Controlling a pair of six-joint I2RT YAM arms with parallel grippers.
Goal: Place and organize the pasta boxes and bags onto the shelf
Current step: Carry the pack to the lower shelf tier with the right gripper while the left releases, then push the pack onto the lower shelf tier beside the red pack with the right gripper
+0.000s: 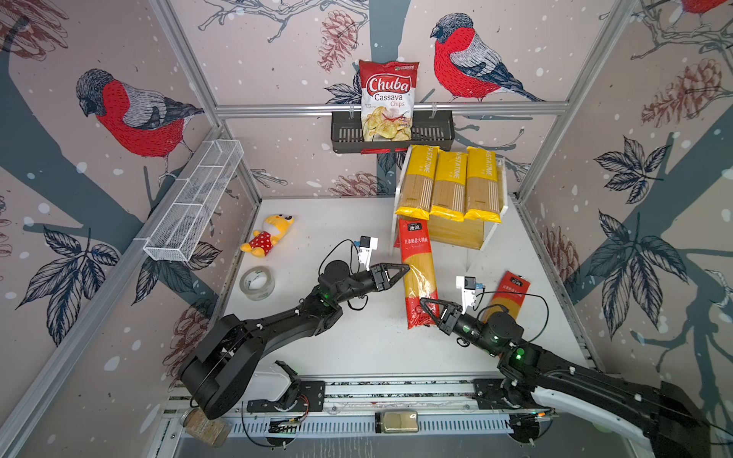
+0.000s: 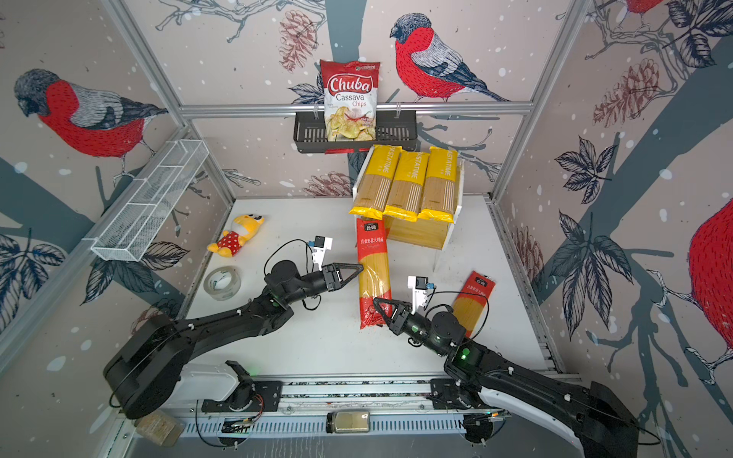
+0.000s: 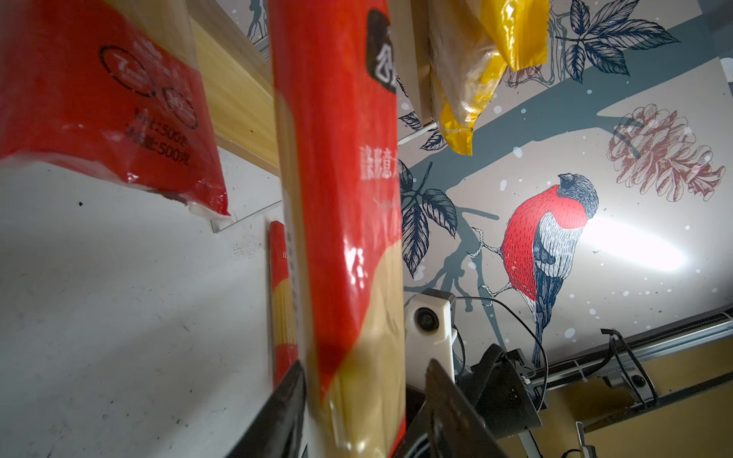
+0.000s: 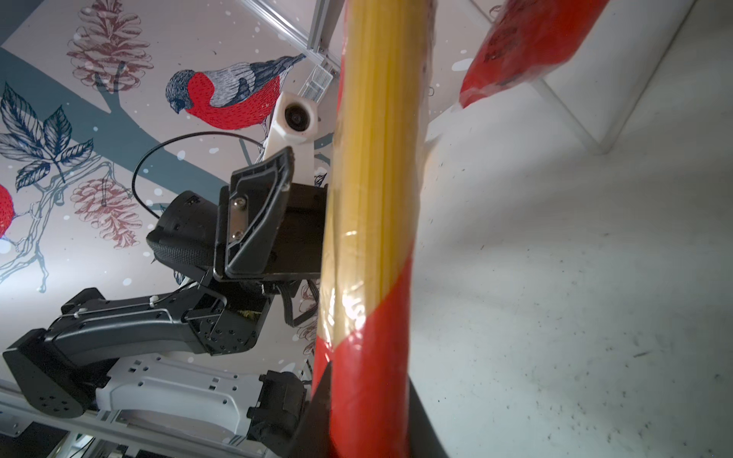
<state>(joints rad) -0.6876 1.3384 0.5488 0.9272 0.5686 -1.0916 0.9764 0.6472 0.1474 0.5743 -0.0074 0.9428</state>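
In both top views one red-ended packet [image 1: 419, 277] [image 2: 373, 273] points lengthwise at the shelf [image 1: 456, 234], a second red-ended packet [image 1: 509, 295] slants before the shelf's right end, and three yellow packets [image 1: 450, 186] lie abreast on its top board. From the left wrist, a third red-ended packet [image 3: 99, 99] sits by the lower board, and the left gripper [image 3: 365, 366] stands spread around the first one's clear middle. From the right wrist, the right gripper [image 4: 369, 380] pinches its red end away from the shelf.

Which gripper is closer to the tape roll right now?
Left. The left gripper is right of the tape roll, at the middle of the red-ended packet; the right gripper clamps that packet's near end, farther off.
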